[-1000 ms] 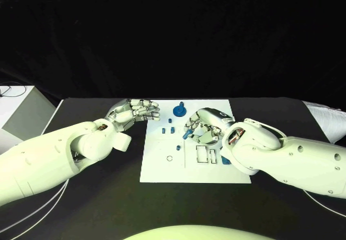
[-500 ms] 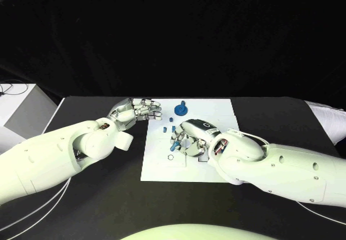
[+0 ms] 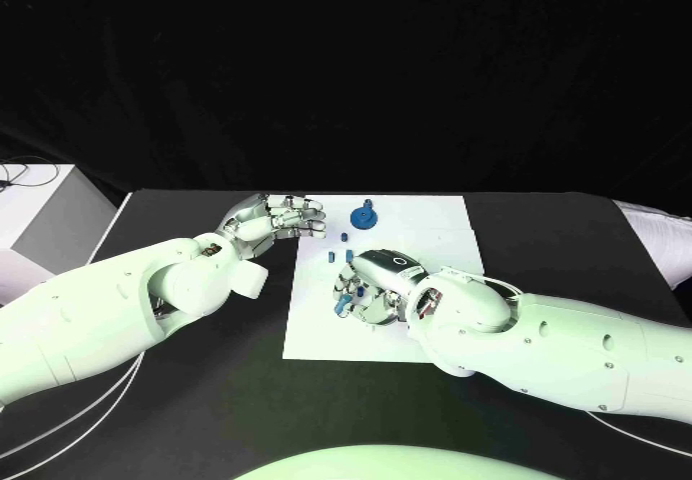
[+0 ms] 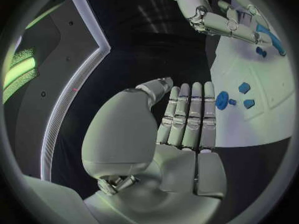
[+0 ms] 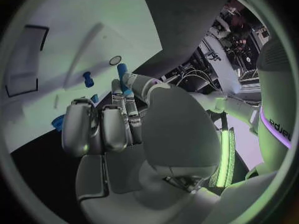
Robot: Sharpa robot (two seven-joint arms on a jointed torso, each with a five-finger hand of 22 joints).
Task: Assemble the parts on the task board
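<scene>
The white task board (image 3: 320, 335) lies in the middle of the black table. My right hand (image 3: 372, 290) hovers over the board's middle left and pinches a small blue peg (image 3: 346, 297) between thumb and fingers; in the right wrist view the peg (image 5: 125, 80) sits at the fingertips, close to a drawn circle (image 5: 115, 60). My left hand (image 3: 274, 220) hangs at the board's far left corner, fingers lightly bent and side by side (image 4: 187, 122), holding nothing. A blue wheel-shaped part (image 3: 362, 215) stands at the board's far edge. Small blue pieces (image 3: 343, 238) lie near it.
Two rectangular outlines (image 5: 28, 59) are marked on the board beside my right hand. A white box (image 3: 36, 225) stands off the table's left edge. Black table surface stretches to both sides of the board and in front of it.
My right hand has carried the blue peg from the board's middle toward its left and nearer side. The left hand has stayed at the far left corner.
</scene>
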